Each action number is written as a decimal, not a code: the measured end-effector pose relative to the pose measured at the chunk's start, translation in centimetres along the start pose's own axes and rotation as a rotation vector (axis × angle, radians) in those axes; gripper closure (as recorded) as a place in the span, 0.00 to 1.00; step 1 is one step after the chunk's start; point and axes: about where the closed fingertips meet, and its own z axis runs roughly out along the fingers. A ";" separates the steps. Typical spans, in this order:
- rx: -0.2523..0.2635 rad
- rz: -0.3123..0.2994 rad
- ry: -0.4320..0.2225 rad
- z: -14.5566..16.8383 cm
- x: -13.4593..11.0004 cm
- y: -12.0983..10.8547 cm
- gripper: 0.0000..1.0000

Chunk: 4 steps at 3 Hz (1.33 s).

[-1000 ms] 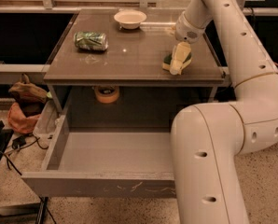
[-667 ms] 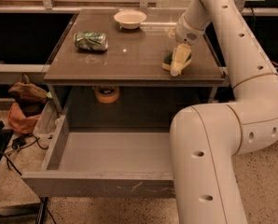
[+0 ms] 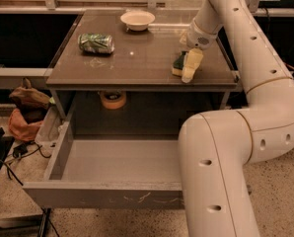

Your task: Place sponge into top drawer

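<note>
the claw (image 3: 191,66) is seen low at the right side of the tabletop (image 3: 137,63), set right against the sponge (image 3: 177,63). next to nothing has been changed over the last second: claw and sponge are found in the same spot, and the sponge has not been lifted off the surface. whether the claw is closed on the sponge or only set beside it cannot be told. the top drawer (image 3: 107,197) is pulled out below the tabletop, open to receive. the crushed can (image 3: 95,42) and the white bowl (image 3: 137,19) are left well apart at the far side. the grasp is judged to be the step in hand, with the lift and the carry down to the drawer not yet done.
</note>
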 end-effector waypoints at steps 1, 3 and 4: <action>-0.007 0.013 0.013 0.2 0.5 0.1 0.00; -0.015 0.015 0.032 0.4 0.8 0.3 0.18; -0.015 0.015 0.032 0.4 0.8 0.3 0.42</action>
